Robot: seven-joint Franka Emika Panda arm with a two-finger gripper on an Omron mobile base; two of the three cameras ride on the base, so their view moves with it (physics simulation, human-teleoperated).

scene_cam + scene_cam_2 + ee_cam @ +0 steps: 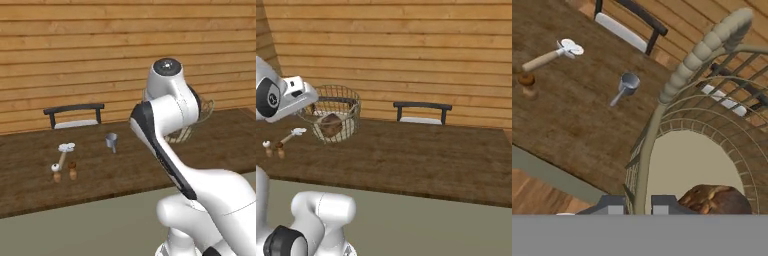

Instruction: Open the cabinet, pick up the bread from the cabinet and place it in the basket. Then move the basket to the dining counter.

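The tan wire basket [342, 102] hangs tilted over the left part of the dining counter [431, 160], a long dark wood top. My gripper [638, 204] is shut on the basket's rim [643, 165], with one finger on each side of the wire wall. The dark brown bread [331, 125] lies inside the basket on its pale base, and its top shows by my fingertips [714, 199]. In the left base view my arm covers most of the basket [204, 114]. The cabinet is out of view.
A metal cup [111, 141], a pizza cutter [65, 151] and two small shakers [72, 171] stand on the counter [30, 195] left of the basket. Dark chairs [75, 115] [421, 112] stand behind it against a wooden plank wall.
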